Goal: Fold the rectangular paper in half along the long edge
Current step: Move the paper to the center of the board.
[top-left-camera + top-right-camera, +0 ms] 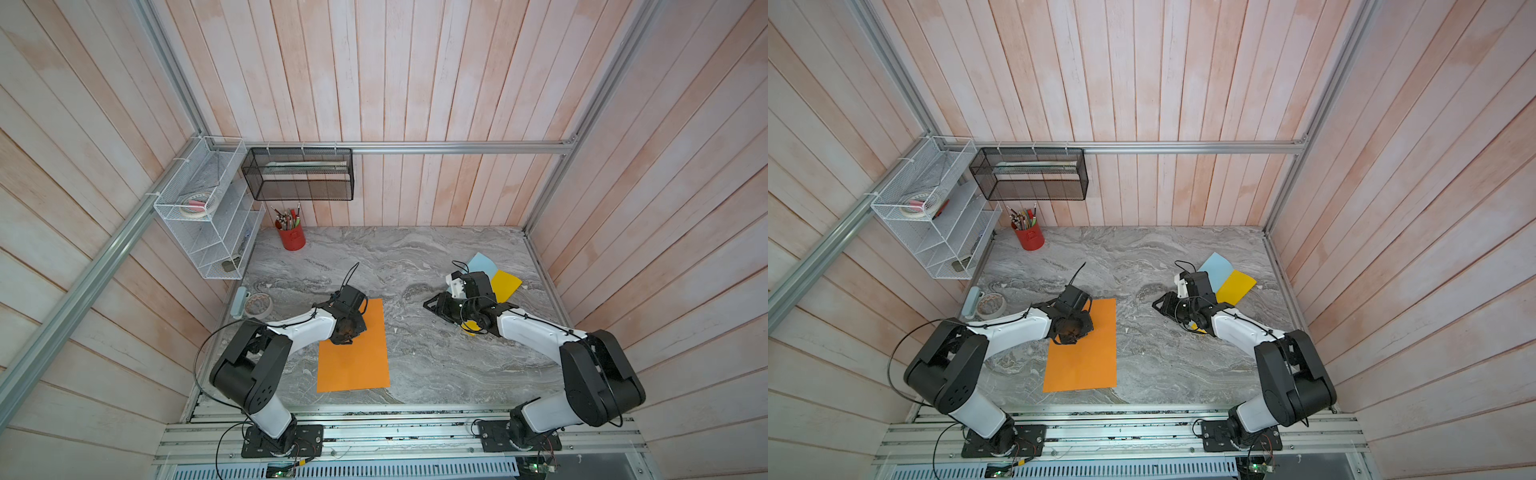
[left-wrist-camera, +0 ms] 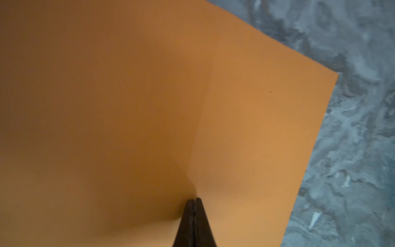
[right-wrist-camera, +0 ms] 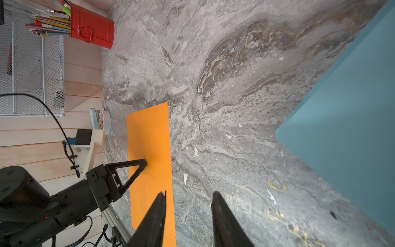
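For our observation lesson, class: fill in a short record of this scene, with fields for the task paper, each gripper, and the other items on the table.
Task paper: orange paper, lying on the marble table
Left gripper: shut, tips on the orange paper
Right gripper: open, empty, apart from the orange paper
Other sheets: blue paper and yellow paper, near the right gripper
Also present: red pencil cup, by the back wall

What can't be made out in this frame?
- Paper: one far corner under the left arm in both top views; cut off by the frame in the left wrist view.
- Left gripper tips: hidden by that arm in both top views.
- Yellow sheet: partly under the right arm.
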`<action>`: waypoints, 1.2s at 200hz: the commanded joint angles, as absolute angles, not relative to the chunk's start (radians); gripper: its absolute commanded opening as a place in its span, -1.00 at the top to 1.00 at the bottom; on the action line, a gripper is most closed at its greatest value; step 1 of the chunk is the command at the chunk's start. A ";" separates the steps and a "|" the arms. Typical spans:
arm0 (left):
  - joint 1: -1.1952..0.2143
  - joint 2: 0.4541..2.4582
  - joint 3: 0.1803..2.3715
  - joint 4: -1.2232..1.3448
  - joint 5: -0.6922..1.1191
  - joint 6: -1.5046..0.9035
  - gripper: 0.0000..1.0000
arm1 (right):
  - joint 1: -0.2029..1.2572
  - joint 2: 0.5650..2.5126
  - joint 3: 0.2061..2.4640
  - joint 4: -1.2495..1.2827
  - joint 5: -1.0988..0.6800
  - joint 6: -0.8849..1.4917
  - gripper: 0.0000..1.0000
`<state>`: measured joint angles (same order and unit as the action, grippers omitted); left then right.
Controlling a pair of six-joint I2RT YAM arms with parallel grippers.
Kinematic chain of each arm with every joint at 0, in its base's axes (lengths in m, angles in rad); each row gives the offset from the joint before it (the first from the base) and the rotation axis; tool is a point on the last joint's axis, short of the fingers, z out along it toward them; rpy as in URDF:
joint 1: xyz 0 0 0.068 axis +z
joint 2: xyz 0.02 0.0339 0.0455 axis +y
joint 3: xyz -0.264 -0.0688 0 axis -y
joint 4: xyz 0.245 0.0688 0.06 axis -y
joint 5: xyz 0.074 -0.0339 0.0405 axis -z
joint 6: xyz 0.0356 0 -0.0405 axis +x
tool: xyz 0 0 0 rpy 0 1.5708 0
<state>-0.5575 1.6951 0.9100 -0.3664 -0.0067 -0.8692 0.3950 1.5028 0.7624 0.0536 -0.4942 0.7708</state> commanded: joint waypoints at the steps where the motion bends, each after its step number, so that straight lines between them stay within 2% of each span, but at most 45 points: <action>1: -0.587 1.800 0.964 -0.364 0.048 -0.870 1.00 | 0.402 1.547 0.754 0.077 -0.559 0.736 0.23; 74: -0.603 1.861 1.148 -0.304 0.129 -0.826 1.00 | 0.475 1.624 0.692 0.146 -0.559 0.764 0.23; 139: -0.574 1.699 1.048 -0.318 0.127 -0.650 1.00 | 0.496 1.733 0.723 0.170 -0.546 0.777 0.22; 175: -0.574 1.721 0.998 -0.367 0.125 -0.552 1.00 | 0.513 1.739 0.727 0.164 -0.524 0.789 0.22; 240: -0.604 1.798 0.983 -0.328 0.170 -0.545 1.00 | 0.538 1.761 0.742 0.111 -0.470 0.808 0.16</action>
